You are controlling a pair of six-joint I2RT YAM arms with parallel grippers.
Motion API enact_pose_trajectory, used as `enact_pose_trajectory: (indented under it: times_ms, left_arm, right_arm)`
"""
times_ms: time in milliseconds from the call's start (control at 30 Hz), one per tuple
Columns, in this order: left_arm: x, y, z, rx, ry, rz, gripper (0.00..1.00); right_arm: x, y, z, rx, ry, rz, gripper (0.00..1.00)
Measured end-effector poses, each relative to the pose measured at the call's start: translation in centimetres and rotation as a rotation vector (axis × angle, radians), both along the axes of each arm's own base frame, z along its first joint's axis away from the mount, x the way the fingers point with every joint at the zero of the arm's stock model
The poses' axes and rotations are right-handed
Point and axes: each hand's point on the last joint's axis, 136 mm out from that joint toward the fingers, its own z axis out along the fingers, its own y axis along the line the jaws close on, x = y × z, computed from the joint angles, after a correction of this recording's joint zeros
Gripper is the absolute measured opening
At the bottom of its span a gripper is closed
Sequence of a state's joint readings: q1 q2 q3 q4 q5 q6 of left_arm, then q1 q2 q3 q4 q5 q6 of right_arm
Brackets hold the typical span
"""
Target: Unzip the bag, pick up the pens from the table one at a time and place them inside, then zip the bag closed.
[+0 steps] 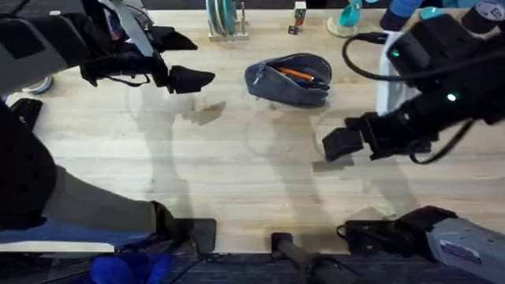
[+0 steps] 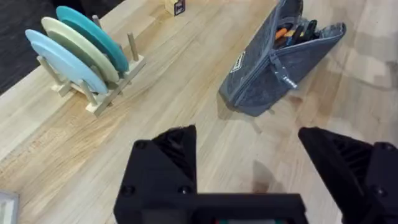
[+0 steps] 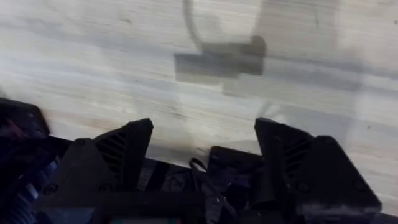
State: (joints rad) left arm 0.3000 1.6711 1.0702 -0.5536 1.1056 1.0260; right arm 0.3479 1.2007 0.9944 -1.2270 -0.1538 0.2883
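Observation:
The grey-blue bag [image 1: 288, 83] lies unzipped at the back middle of the wooden table [image 1: 237, 166]. An orange pen [image 1: 297, 75] shows through its opening. In the left wrist view the bag [image 2: 273, 74] gapes at one end, with the orange pen [image 2: 283, 33] and dark pens beside it inside. My left gripper [image 1: 189, 59] hovers to the left of the bag, open and empty, its fingers [image 2: 168, 155] wide apart. My right gripper [image 1: 347, 136] hangs in front of and to the right of the bag, open over bare wood, with nothing between its fingers [image 3: 130, 149].
A wooden rack of plates [image 1: 225, 20] stands at the back edge, and also shows as the rack [image 2: 81, 56] in the left wrist view. A small block [image 1: 298, 16] and a teal object [image 1: 347, 16] sit behind the bag. A white part of my right arm shows right of the bag.

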Motion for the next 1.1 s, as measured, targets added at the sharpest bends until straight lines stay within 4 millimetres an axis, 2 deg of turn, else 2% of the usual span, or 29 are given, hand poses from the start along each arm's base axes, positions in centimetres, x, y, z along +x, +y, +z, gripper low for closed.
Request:
enact_pose_trajectory:
  times_ms: [133,267,400,600,733,833,1100]
  left_arm:
    - [0.0,0.0,0.0,0.003,0.001,0.001,0.993]
    - [0.0,0.0,0.0,0.003,0.001,0.001,0.993]
    - [0.0,0.0,0.0,0.003,0.001,0.001,0.992]
    - [0.0,0.0,0.0,0.003,0.001,0.001,0.993]
    - [0.0,0.0,0.0,0.002,0.001,0.001,0.993]
    - [0.0,0.0,0.0,0.003,0.000,0.001,0.992]
    - [0.0,0.0,0.0,0.003,0.000,0.001,0.993]
  right_arm:
    - [1.4,1.3,0.7,-0.007,-0.012,0.023,0.998]
    - [3.1,2.8,2.5,-0.008,-0.083,0.062,0.997]
    - [4.7,4.4,4.9,0.021,-0.160,0.082,0.997]
    - [6.6,5.6,9.2,0.086,-0.271,0.057,0.997]
    - [6.0,5.8,10.9,0.110,-0.267,0.053,0.997]
    - [5.5,5.7,11.5,0.117,-0.244,0.028,0.997]
    - [5.4,5.5,12.4,0.121,-0.245,-0.016,0.996]
